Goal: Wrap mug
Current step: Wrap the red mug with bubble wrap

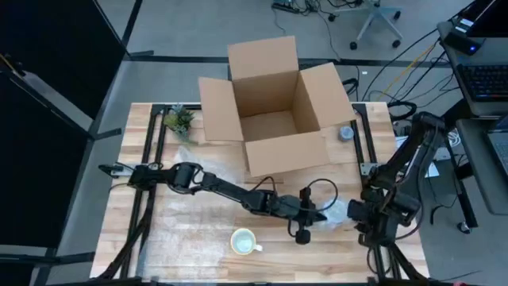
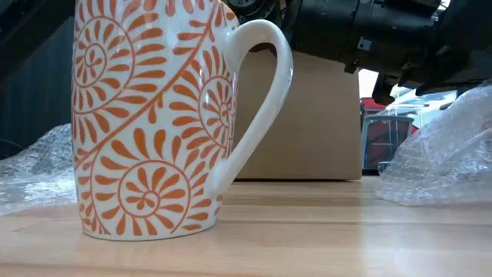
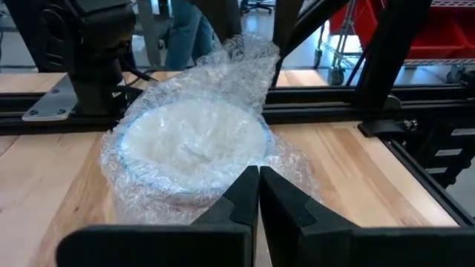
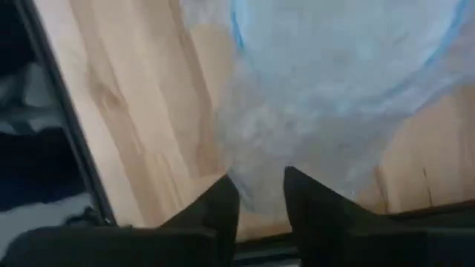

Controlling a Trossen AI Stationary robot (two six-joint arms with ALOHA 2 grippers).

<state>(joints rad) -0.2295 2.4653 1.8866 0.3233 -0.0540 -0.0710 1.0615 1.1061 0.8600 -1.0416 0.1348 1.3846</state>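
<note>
on the tabletop (image 1: pixel 159 238), near edge: the mug (image 1: pixel 243 241) stood upright and bare, apart from any wrap.
left tool (image 3: pixel 258 194): pressed together, empty, at the bubble wrap (image 3: pixel 194 148) bundle.
right tool (image 4: pixel 261 199): slightly spread, nothing pinched, wrap just ahead of it.
step, as i judged it: get a sheet free.
doing it well: i'd pinch a loose edge, not the bulk, and lay it flat beside the mug.

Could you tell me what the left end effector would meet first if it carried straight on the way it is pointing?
Most likely the bubble-wrapped bundle lying directly ahead of the left end effector, whose fingers look shut. How far apart they are is hard to judge.
</note>
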